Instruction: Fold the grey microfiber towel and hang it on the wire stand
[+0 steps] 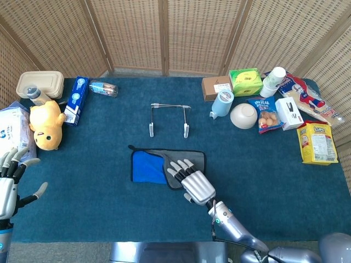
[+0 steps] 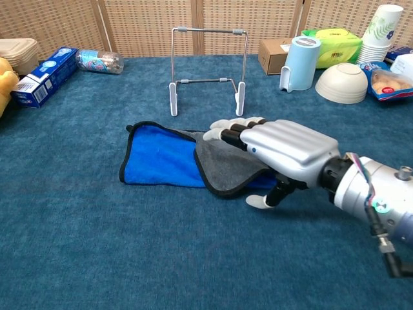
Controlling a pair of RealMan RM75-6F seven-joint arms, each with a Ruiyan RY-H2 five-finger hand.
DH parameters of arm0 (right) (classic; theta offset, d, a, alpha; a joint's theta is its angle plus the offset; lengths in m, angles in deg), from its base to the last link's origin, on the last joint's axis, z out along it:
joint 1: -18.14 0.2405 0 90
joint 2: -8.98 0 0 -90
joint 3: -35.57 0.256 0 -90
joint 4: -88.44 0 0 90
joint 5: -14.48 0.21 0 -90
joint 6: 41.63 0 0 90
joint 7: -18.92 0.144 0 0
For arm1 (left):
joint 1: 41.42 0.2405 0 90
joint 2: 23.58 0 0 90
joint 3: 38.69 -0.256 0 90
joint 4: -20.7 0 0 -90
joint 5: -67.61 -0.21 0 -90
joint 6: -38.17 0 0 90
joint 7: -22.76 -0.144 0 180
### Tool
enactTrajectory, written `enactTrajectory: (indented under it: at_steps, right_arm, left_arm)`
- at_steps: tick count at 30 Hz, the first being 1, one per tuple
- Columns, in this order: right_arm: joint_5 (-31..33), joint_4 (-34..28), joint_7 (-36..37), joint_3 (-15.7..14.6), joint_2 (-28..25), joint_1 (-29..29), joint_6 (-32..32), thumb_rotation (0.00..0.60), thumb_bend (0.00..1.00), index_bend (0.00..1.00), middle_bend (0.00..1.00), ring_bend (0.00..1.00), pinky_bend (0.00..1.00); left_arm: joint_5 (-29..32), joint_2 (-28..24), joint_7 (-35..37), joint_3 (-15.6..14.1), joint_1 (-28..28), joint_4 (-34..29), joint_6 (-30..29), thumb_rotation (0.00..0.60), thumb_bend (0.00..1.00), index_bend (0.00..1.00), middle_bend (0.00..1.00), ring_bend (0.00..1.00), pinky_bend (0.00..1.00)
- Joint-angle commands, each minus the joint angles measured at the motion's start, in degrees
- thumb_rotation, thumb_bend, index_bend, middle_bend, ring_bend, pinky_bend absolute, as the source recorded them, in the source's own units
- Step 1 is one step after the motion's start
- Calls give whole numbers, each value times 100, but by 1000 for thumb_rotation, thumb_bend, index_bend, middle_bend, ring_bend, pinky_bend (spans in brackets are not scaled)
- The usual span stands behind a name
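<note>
One fold looks partly made: the grey microfiber towel (image 2: 226, 161) lies flat near the middle of the worktop (image 1: 82, 181), its grey flap turned over the blue side, which still shows on the left. The right hand (image 1: 192, 183) is over the grey flap with its fingers (image 2: 229, 134) stretched out and apart, gripping nothing; I cannot tell if it presses the cloth. The left hand (image 1: 8, 183) hangs open at the left edge, holding nothing. The wire stand (image 1: 169, 118) is bare, just behind the towel toward the far edge. I judge that most of the task remains: finishing the fold, lifting and hanging.
</note>
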Motion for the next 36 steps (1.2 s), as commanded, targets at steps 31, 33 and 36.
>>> enactTrajectory:
  at_steps: [31, 33, 36]
  right_arm:
    - [150, 1103, 484, 296, 696, 556, -10, 600, 264, 98, 46, 0, 0]
    - [161, 1135, 512, 292, 713, 547, 15, 600, 277, 115, 52, 0, 0]
    - [173, 1201, 532, 264, 727, 529, 52, 600, 293, 146, 61, 0, 0]
  left_arm:
    - [38, -31, 195, 93, 112, 46, 69, 600, 344, 280, 105, 0, 0]
    - [39, -30, 207, 94, 116, 50, 71, 600, 344, 280, 105, 0, 0]
    - [33, -34, 217, 96, 123, 55, 74, 600, 344, 280, 105, 0, 0]
